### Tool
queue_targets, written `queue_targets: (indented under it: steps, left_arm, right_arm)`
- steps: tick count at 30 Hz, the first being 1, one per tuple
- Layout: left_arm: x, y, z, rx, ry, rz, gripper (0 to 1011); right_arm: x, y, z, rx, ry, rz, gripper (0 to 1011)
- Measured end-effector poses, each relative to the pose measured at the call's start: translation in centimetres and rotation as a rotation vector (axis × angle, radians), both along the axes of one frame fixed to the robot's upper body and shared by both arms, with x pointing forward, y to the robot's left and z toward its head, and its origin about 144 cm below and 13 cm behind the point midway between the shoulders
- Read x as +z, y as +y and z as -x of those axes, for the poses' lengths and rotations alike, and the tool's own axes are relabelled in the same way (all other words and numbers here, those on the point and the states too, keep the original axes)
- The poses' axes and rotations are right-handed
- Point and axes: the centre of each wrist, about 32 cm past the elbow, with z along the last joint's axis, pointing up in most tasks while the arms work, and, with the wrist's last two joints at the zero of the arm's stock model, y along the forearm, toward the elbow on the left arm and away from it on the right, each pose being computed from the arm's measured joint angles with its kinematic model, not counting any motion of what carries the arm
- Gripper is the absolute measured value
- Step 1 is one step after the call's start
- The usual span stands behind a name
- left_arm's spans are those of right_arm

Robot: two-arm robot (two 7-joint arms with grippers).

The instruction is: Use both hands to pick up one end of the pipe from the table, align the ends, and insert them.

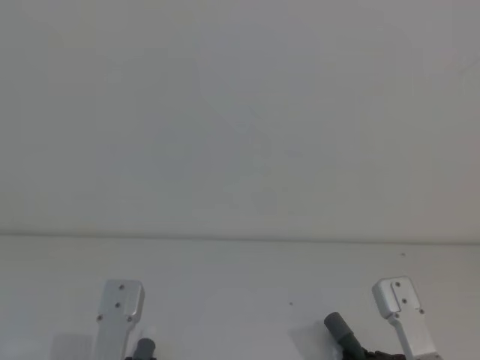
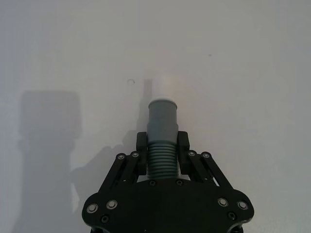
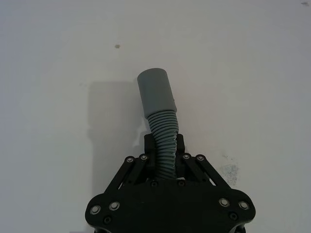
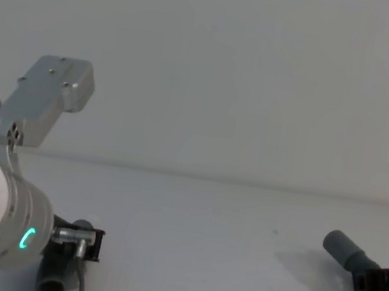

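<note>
My left gripper (image 2: 162, 144) is shut on the ribbed middle of one grey pipe piece (image 2: 163, 119), whose narrower white tip (image 2: 164, 87) points away over the white table (image 1: 240, 300). My right gripper (image 3: 164, 144) is shut on the ribbed part of the other pipe piece (image 3: 163, 128), which bends up to a plain grey socket cuff (image 3: 154, 92). In the head view the two pieces sit far apart near the bottom edge, the left piece (image 1: 144, 348) beside the left arm and the right piece (image 1: 337, 328) beside the right arm. The chest view shows the right piece (image 4: 346, 250) tilted up and inward.
A plain pale wall (image 1: 240, 112) rises behind the table's far edge. The silver left arm (image 4: 43, 105) stands large at the left of the chest view. Small dark specks (image 3: 117, 47) mark the tabletop.
</note>
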Motion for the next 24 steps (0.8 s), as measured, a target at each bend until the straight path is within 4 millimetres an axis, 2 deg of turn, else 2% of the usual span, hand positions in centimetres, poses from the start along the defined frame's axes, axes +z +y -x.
queue_targets:
  steps: [24]
  left_arm:
    - [0.33, 0.12, 0.04, -0.035, -0.012, -0.025, 327]
  right_arm:
    - [-0.02, -0.06, 0.02, 0.006, 0.003, 0.0, 177]
